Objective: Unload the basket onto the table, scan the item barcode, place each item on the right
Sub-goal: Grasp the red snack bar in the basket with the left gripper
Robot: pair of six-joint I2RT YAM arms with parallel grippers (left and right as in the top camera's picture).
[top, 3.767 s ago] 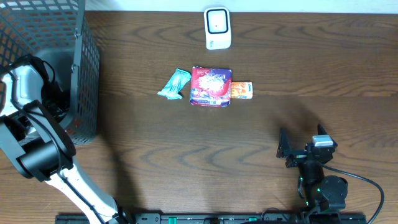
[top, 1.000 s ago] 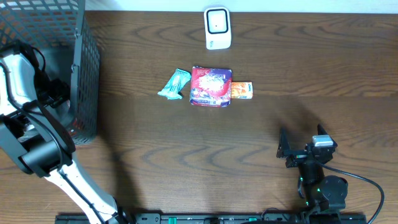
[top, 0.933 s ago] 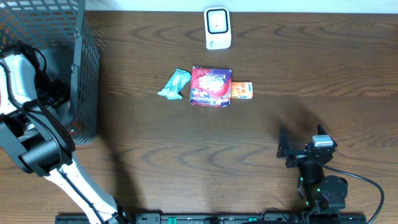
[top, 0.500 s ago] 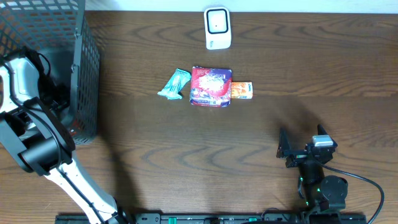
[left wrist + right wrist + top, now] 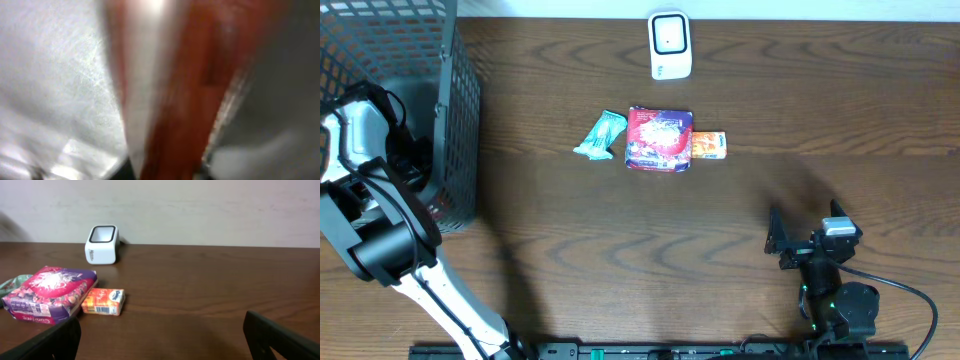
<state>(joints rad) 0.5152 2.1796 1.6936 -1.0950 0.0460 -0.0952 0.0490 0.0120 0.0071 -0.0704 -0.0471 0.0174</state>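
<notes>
My left arm [image 5: 365, 130] reaches down into the grey mesh basket [image 5: 455, 110] at the table's left edge, and its gripper is hidden inside. The left wrist view is blurred and filled by a red and white item [image 5: 185, 100] pressed close to the camera, with the gripper shut on it. The white barcode scanner [image 5: 670, 45] stands at the back centre, also in the right wrist view as the scanner [image 5: 101, 244]. My right gripper [image 5: 805, 240] rests open near the front right, holding nothing.
A teal packet [image 5: 600, 135], a red and purple pouch [image 5: 659, 139] and a small orange box [image 5: 709, 146] lie in a row in front of the scanner. The basket walls stand tall around my left arm.
My left arm has shifted slightly inside the basket and its gripper has closed. The right arm and the items on the table have not moved.
</notes>
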